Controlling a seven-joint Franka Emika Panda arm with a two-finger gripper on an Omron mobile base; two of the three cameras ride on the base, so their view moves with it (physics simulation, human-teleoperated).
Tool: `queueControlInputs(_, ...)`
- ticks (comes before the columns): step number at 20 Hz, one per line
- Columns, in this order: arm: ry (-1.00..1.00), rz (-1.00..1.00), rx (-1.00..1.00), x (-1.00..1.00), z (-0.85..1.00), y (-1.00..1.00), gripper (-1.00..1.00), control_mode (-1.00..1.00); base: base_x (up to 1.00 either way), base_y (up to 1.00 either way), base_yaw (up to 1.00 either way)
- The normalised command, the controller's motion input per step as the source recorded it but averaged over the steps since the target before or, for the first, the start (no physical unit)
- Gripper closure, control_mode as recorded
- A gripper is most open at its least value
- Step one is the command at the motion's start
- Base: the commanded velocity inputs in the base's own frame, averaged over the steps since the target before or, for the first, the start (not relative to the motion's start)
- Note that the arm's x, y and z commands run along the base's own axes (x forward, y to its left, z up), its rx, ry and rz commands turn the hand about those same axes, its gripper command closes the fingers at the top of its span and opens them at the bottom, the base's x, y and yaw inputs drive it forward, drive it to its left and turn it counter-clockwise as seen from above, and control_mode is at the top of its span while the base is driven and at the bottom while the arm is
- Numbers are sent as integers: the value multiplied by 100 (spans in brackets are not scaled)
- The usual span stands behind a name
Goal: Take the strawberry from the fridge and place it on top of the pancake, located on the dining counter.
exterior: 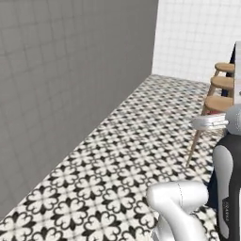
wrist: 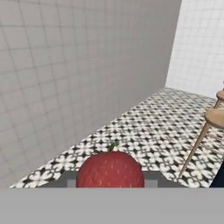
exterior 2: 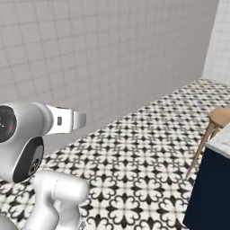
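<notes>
Strawberry (wrist: 110, 169) between gripper (wrist: 109, 183) fingertips, above tiled floor (exterior: 127, 155). Wall (exterior: 70, 84) left. Stools (exterior: 221, 101) right, beside bench (exterior 2: 220, 139).

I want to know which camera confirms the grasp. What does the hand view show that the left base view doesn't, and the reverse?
Hand view alone: the strawberry close up, between the end effector fingers. Left base view alone: the robot's white arm, and a row of three stools beside the dining counter. Both share the patterned floor, the grey tiled wall and wooden stools.
</notes>
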Motion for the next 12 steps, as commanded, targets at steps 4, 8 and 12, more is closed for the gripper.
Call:
queueControlInputs(4, 0, 0, 0, 0, 0, 0, 100, 100, 100, 48, -47)
queueControlInputs(8, 0, 0, 0, 0, 0, 0, 100, 100, 100, 44, -48)
queueControlInputs(12, 0, 0, 0, 0, 0, 0, 100, 100, 100, 41, -50)
